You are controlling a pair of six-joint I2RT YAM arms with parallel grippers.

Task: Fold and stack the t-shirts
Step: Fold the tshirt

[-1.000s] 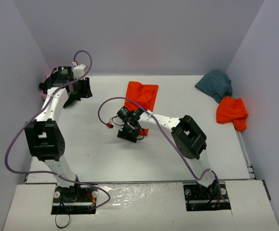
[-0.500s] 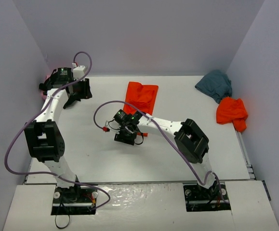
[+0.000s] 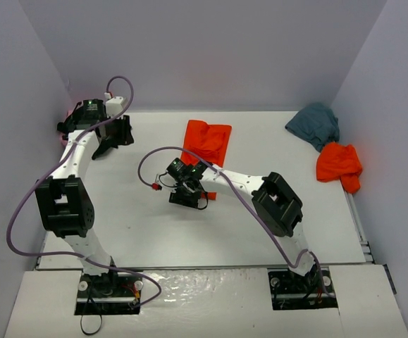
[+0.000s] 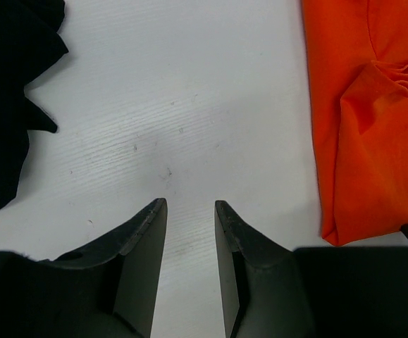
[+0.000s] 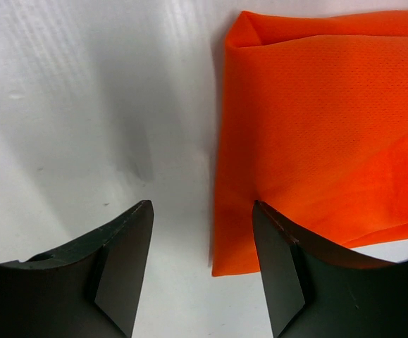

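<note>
A folded orange-red t-shirt (image 3: 207, 141) lies flat near the 12 o'clock edge of the white table (image 3: 140, 211). Its long axis runs roughly from 12 to 6 o'clock, leaning a little toward 7, and its near end is hidden under the right arm. The right gripper (image 3: 187, 194) hangs low over the table just at the shirt's 7 o'clock corner. The arm reaches in from its base at 5 o'clock, with the elbow raised and the forearm stretched toward 9 o'clock. In the right wrist view, the gripper's (image 5: 202, 205) fingers stand apart and empty. The shirt's (image 5: 316, 127) folded side edge runs between them, and whether cloth and finger touch cannot be told.

The left arm rises from 7 o'clock, its forearm running toward the far corner at 10 o'clock, and the left gripper (image 3: 114, 135) is turned toward 4 o'clock. The left wrist view shows the gripper (image 4: 189, 205) parted over bare table, holding nothing. A rumpled black t-shirt (image 4: 10, 105) lies on one side of it and the orange-red shirt (image 4: 366, 127) on the other.

At 2 o'clock a crumpled teal-grey t-shirt (image 3: 315, 123) sits in the corner. A second orange-red t-shirt (image 3: 339, 163) is bunched just beside it toward 3 o'clock.
</note>
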